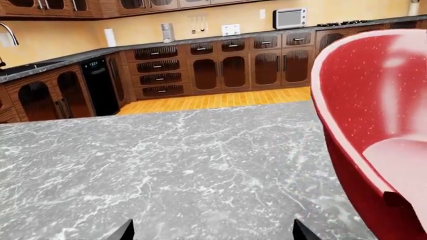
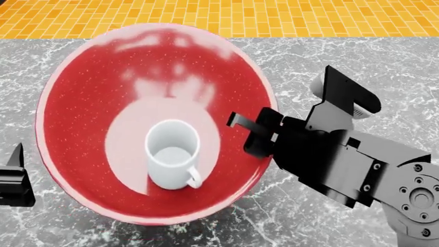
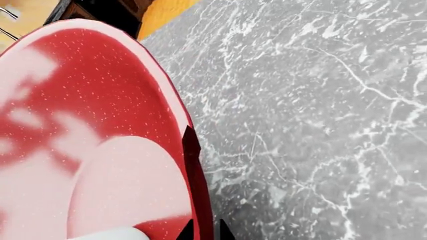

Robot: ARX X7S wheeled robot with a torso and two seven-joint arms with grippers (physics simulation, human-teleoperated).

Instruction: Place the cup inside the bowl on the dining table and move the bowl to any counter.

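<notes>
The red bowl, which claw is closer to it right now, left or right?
Right. The right claw straddles the red bowl rim on its side nearest that arm, shut on it. The left claw sits just off the opposite rim, over the dining table, apart from the bowl.

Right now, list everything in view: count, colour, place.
bowl: 1, red speckled, held above the dining table
cup: 1, white, upright inside the bowl
dining table: 1, grey marble, under the bowl
counter: 1 run, dark top, far wall
cabinets: several, brown, under the counter
toaster oven: 1, silver, on the counter
floor: orange tile, beyond the table
right gripper: black, jaws closed across the bowl's rim
left gripper: black, jaws open, beside the bowl
</notes>
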